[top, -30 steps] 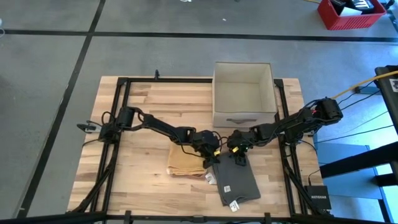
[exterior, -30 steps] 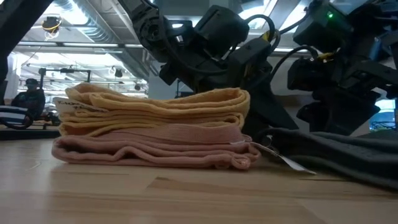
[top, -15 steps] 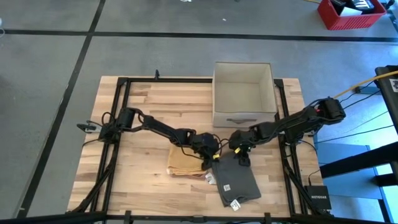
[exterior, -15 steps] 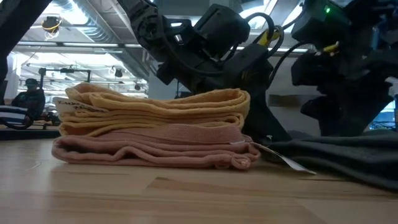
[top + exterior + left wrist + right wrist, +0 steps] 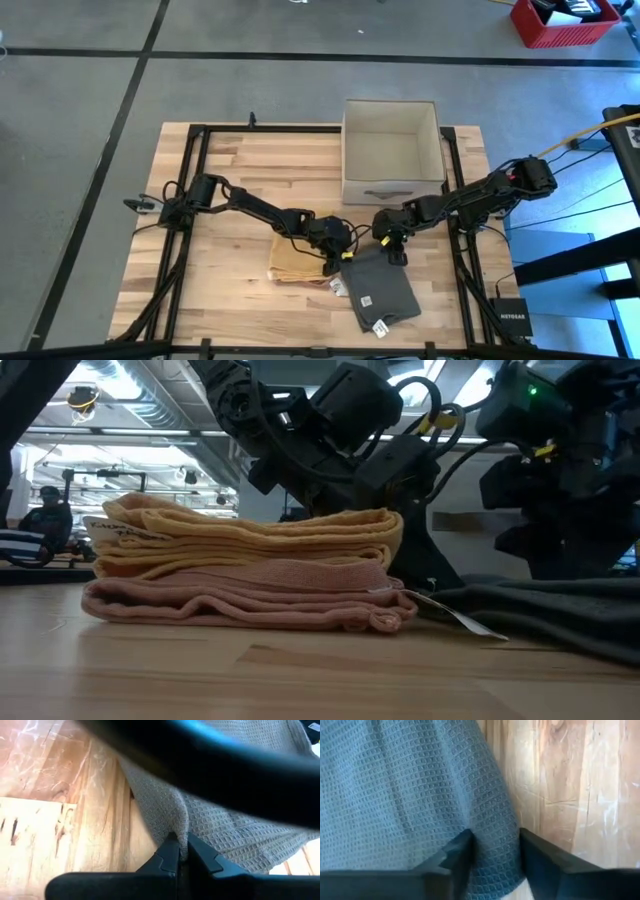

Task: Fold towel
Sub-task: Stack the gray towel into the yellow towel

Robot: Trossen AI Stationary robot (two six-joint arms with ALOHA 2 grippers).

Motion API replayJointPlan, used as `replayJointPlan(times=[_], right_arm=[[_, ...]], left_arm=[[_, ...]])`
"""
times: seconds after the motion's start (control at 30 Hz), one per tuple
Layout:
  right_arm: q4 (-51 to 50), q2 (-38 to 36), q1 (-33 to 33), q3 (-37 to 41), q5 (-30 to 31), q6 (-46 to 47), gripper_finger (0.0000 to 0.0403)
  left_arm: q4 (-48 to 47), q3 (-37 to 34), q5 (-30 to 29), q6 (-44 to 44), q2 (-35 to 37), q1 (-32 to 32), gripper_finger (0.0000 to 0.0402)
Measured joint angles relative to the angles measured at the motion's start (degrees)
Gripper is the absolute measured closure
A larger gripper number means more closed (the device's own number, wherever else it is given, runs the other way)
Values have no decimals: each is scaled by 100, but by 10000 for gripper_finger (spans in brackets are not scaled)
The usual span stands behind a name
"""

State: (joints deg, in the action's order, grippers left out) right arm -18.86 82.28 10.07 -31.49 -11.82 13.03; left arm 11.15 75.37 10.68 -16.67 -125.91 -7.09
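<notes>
The grey towel (image 5: 378,290) lies partly folded on the wooden surface (image 5: 230,170), and everything else is placed from it here.

Just to its left sits a stack of folded towels (image 5: 298,258): in the low view a yellow one (image 5: 250,535) rests on a pink one (image 5: 240,595), and the grey cloth (image 5: 550,610) spreads low beside them with a white tag (image 5: 450,615) lying between the two.

At the towel's upper left corner is the left claw (image 5: 338,250), reaching in over the stack. Its wrist view shows the two dark fingers (image 5: 170,857) pinched together on a raised ridge of the grey waffle-weave cloth (image 5: 225,820), with bare wood beside the fabric's edge.

At the towel's upper right corner is the right claw (image 5: 394,250). In its wrist view the fingers (image 5: 462,852) stand apart on either side of a hanging fold of the towel (image 5: 420,795); cloth fills the gap between them, but whether they press on it cannot be told.

Two white labels (image 5: 366,300) show on the towel's top face, one near its middle and one at its lower edge.

Behind the towel, toward the far side of the surface, stands an open white box (image 5: 392,150). Nothing shows in the part of its inside that can be seen.
</notes>
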Motion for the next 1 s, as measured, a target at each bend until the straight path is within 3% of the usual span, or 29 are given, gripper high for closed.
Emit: replayJointPlan(times=[0.2,0.37,0.67,1.0], right_arm=[[-27,20,15,-70,-135,10,380],[-832,-15,412,-587,89,194,367],[-1984,-27,1646,-2066,1256,976,386],[-2045,26,2798,-3084,2279,1802,386]], left_arm=[[8,0,-177,-57,2,-2,398],[-39,45,-483,-2,111,-117,396],[-358,431,-954,818,525,-663,395],[-1415,599,-2024,1051,1205,-1592,394]])
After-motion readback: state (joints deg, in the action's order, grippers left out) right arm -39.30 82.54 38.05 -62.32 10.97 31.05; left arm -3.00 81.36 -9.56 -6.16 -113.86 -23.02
